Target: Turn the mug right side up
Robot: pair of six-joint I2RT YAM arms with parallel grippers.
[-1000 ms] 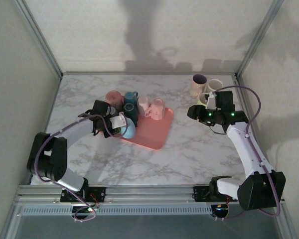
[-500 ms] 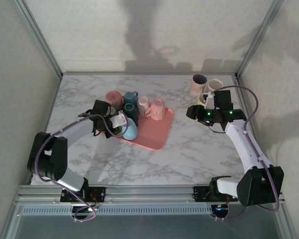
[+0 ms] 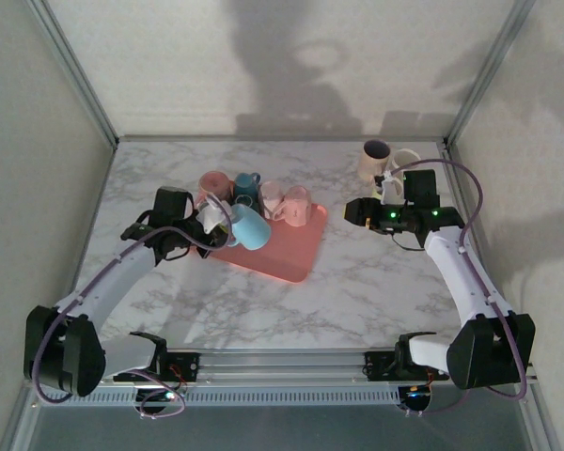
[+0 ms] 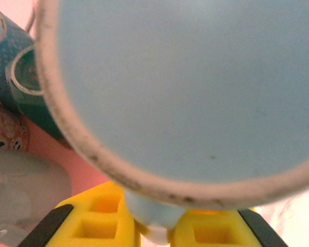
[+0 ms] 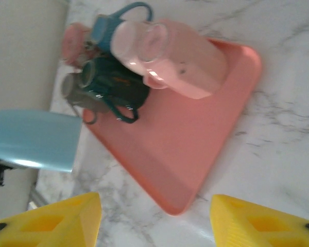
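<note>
**Item 1: light blue mug.** It is at the left edge of the pink tray, turned on its side. From the top camera its body points across the tray towards the right. In the right wrist view the mug is a pale cylinder just off the tray's left corner.

**Item 2: left gripper.** It is on the left side of the tray and clamped on the light blue mug. In its own wrist view the yellow fingers are pinched onto a narrow pale-blue part at the mug's lower edge. One round end face of the mug is turned to the lens.

**Item 3: right gripper.** It is to the right of the tray, apart from it. Its jaws are spread and nothing is between them.

**Item 4: other mugs.** A pink mug, a teal mug and a patterned reddish mug are on the tray's far part, crowded together.

**Hard to make out.**
- Whether the round face is the mug's base or its mouth.
- Which part of the mug the fingers are pinching.
- Whether the mug touches the tray.
</note>
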